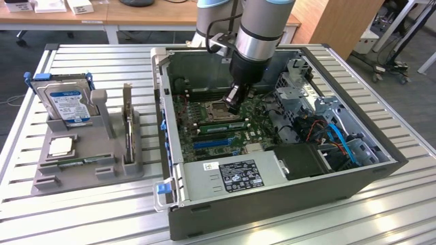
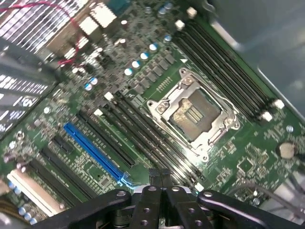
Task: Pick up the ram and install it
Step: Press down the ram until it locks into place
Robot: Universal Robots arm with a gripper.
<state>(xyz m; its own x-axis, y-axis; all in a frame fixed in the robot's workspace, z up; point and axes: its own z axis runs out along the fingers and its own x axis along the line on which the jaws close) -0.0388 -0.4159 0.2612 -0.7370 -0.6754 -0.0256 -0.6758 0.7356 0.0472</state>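
Gripper (image 1: 234,108) down inside the open PC case (image 1: 272,204), fingers pressed together with nothing pinched between them; in the wrist view the black tips (image 2: 159,176) meet just over the memory slots. Probably shut on purpose: closed fingers make a blunt pusher for seating a stick. The ram (image 1: 221,124) looks to be standing edge-up in a slot just beside the CPU socket (image 1: 208,108), right under the tip: thin green board, long and narrow. Can't tell contact or whether the latches have clicked. Socket (image 2: 190,112) bare, shiny metal frame, gold contact field, no processor in it. Long black slots parallel on both sides, one blue slot (image 2: 93,150) further off. Grey moulded holder (image 1: 81,176) on the ribbed aluminium table (image 1: 89,214), at the exterior view's left, keeps parts upright and separated for easy grabbing: hard drive (image 1: 68,102), expansion card (image 1: 127,120), and a second green strip (image 1: 81,162) lying low in front, possibly a spare stick.
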